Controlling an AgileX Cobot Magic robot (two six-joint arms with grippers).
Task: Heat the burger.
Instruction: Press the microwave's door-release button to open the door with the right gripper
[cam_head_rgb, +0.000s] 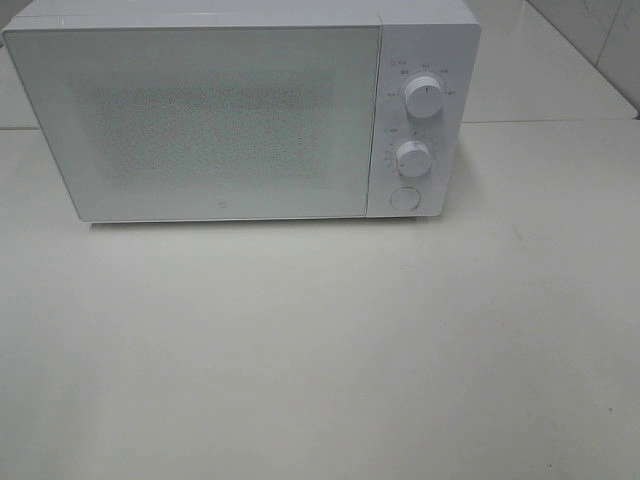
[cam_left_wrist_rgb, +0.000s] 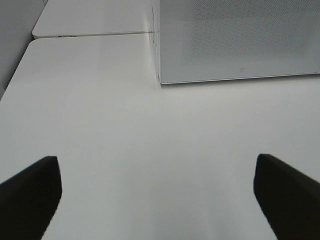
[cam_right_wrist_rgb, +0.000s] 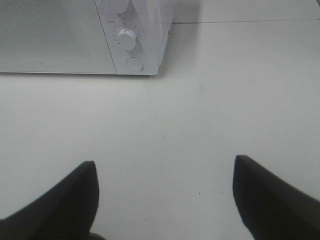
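White desk (cam_head_rgb: 320, 350), shut white microwave (cam_head_rgb: 200, 120) at the back. From left wrist: left hand (cam_left_wrist_rgb: 155, 160) spread wide above desk, facing microwave. From right wrist: right hand (cam_right_wrist_rgb: 164, 161) spread likewise, facing its dial (cam_right_wrist_rgb: 127, 39). Burger unseen; cannot tell where.

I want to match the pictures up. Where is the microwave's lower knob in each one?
High view: lower knob, right of the speckled door.
Left wrist view: not in it.
Right wrist view: lower knob, beside the round button.
Shared landmark: the door, in all three.
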